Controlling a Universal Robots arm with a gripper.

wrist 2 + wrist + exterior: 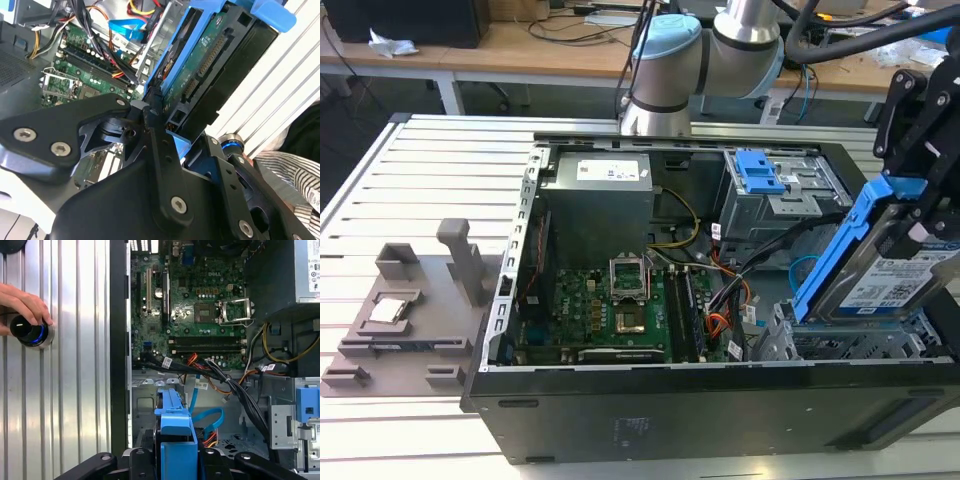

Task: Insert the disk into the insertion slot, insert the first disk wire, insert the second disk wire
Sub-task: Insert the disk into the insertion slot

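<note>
You can see the open computer case (670, 400) in the exterior view. At its right end the gripper (910, 170) has its fingers (159, 150) squeezed tight on the disk (880, 288). The disk's top end sits between the fingers. The disk leans tilted, its low end at the slot (820, 345).
</note>
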